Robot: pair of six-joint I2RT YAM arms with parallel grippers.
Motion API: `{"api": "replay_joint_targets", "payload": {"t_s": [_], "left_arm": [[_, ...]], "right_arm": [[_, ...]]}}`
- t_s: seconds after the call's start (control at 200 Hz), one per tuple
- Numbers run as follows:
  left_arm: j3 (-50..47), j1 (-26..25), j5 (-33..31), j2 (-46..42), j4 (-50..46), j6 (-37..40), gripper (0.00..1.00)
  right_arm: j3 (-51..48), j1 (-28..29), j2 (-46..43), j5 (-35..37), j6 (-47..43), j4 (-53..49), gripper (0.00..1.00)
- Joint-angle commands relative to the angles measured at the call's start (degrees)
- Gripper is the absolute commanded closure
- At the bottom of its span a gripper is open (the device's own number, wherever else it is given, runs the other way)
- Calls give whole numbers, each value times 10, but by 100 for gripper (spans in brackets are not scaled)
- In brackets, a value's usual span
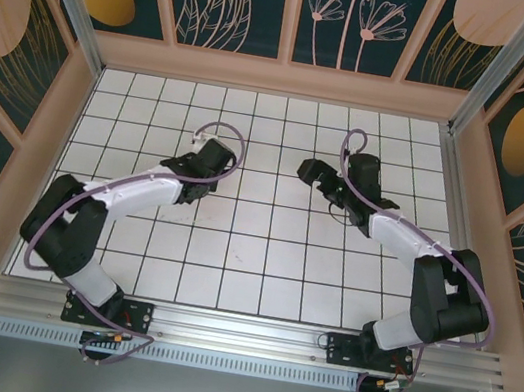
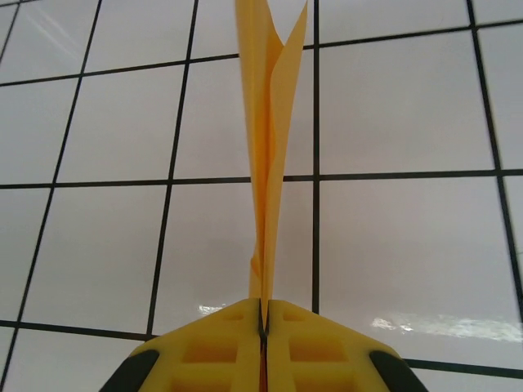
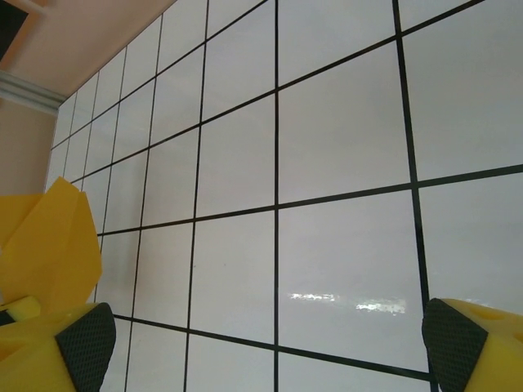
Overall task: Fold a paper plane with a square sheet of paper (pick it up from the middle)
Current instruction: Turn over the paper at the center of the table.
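Two claws differ: your left claw is clenched on the paper plane jutting straight ahead of it; your right claw is released. Pinch squarely along the crease.

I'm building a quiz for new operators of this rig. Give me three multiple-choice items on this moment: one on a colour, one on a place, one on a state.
1. What colour are the grid lines on the white tiled tabletop? A red B black C blue
2. Where is the folded orange-yellow paper? A flat on the tabletop B clamped edge-on in the left gripper C inside a box
3. What state is the right gripper in? A wide open, nothing between them B shut on paper C shut, empty
Answers: 1 B, the lines show black; 2 B, its yellow fingers are closed on the paper; 3 A, its dark pads sit at opposite corners of the right wrist view.
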Motion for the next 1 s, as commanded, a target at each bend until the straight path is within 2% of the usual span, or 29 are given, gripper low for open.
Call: {"api": "replay_joint_targets", "payload": {"t_s": [0.0,0.12,0.22,0.305,0.37,0.46,0.615,0.66,0.796,0.876,0.996], "left_arm": [[33,-20,-94,46,-50,5,90],[57,-42,-80,101,-52,-13,87],[71,-55,-36,132,-41,-27,82],[73,-56,31,149,-23,-31,77],[71,-56,83,153,-7,-22,70],[66,-56,117,151,2,-20,61],[49,-49,192,100,35,-27,42],[43,-43,217,81,47,-32,38],[11,7,303,19,77,-73,33],[-28,46,340,-16,104,-102,30],[-81,98,355,-61,130,-142,26]], "right_arm": [[-13,-2,-10,36,4,7,1],[-24,-9,-17,48,19,7,1],[-31,-16,-19,47,27,8,1],[-33,-17,-18,44,26,6,1],[-34,-17,-17,34,19,8,1],[-34,-17,-16,25,14,5,2],[-27,-2,-9,31,14,3,6],[-20,11,-4,42,14,-4,7],[24,70,28,92,17,-25,11],[61,114,62,118,27,-41,18],[128,176,126,129,43,-59,33]]}}
